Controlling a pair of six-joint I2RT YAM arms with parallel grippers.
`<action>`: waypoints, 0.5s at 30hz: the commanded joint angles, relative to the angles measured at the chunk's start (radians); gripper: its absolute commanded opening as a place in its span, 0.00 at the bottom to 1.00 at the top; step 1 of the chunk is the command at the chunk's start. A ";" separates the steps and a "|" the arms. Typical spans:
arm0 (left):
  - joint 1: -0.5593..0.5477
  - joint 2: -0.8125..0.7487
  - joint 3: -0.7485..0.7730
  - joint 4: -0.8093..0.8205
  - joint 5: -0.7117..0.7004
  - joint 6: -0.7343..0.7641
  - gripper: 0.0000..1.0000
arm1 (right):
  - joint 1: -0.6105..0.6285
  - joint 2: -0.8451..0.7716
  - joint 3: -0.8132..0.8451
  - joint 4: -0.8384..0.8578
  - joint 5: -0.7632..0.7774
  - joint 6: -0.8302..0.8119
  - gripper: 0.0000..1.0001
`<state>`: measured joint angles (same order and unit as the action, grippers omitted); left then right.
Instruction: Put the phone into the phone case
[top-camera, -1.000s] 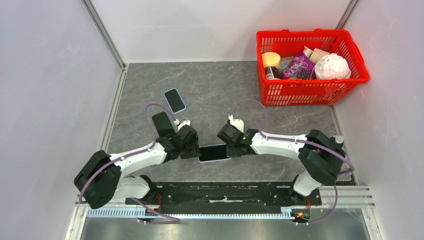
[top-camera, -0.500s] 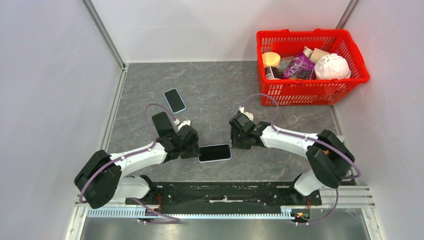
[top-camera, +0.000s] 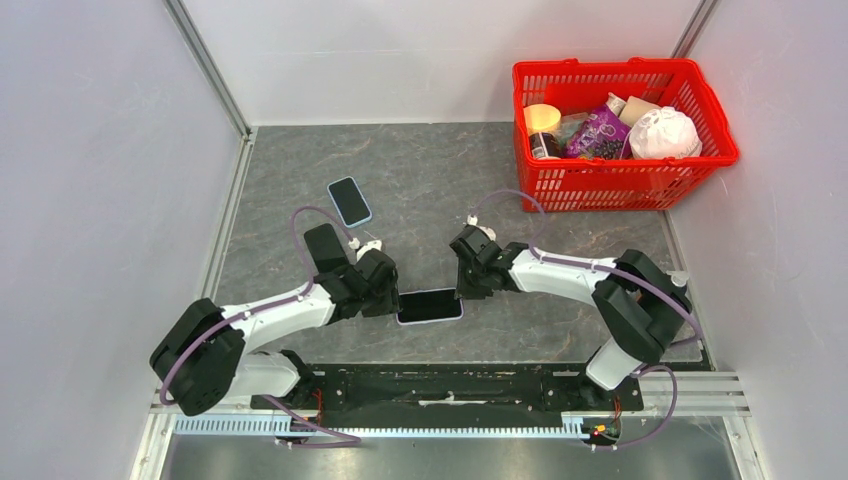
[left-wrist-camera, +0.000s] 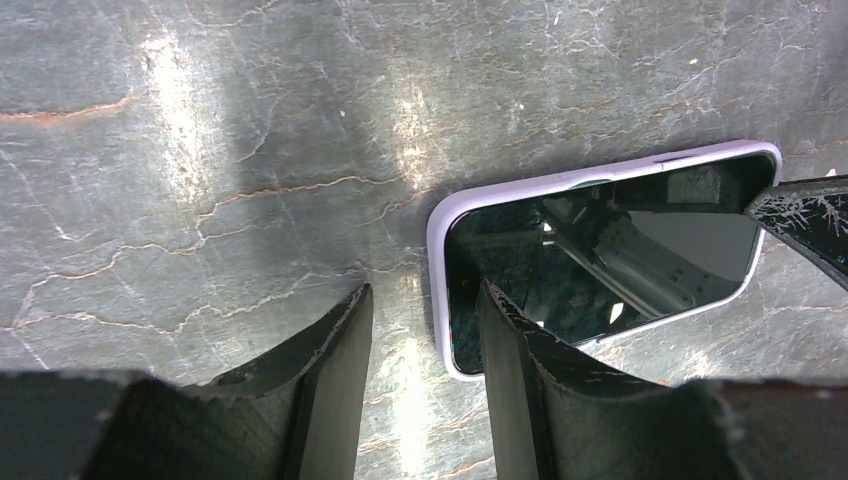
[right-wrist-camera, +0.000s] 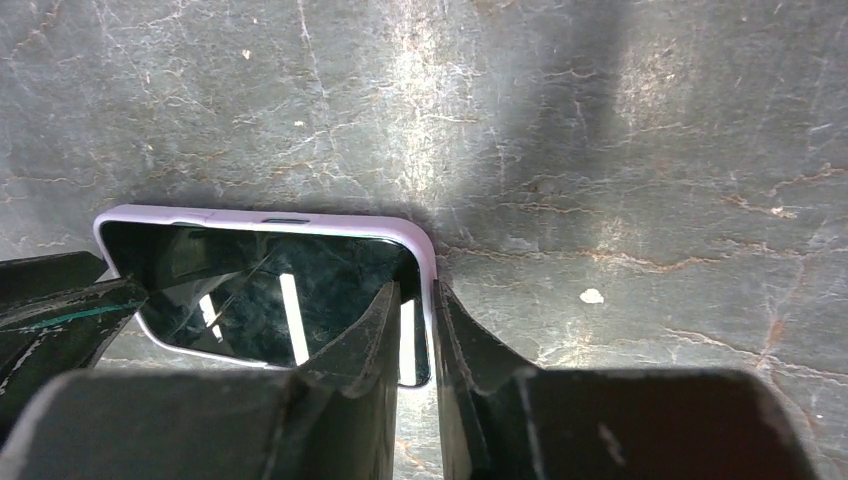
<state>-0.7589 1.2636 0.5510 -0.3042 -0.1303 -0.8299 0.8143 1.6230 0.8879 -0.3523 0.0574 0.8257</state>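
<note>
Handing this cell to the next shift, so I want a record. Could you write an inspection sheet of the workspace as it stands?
Surface: grey marbled table, small pale specks.
Job's things: dark glossy phone lying in the lilac phone case, flat between both grippers.
Clutter: second dark phone with a light-blue rim; red plastic basket of packets, far right.
Grippers: left gripper open, astride the case's end; right gripper narrow, astride the other end's rim, clamping unclear.
Cables: purple cables looped on both arms, clear of the phones.
Surroundings: plain grey walls.
</note>
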 joint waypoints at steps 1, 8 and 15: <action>-0.002 0.029 0.020 0.005 -0.035 0.002 0.49 | 0.044 0.066 0.023 -0.092 0.094 -0.019 0.22; -0.002 0.055 0.033 0.014 -0.031 0.006 0.49 | 0.168 0.210 0.034 -0.117 0.179 0.054 0.18; -0.002 0.063 0.032 0.014 -0.029 0.006 0.47 | 0.166 0.136 0.008 -0.128 0.205 0.070 0.29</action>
<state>-0.7586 1.3029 0.5758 -0.2897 -0.1333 -0.8299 0.9668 1.7008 0.9829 -0.4541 0.3176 0.8558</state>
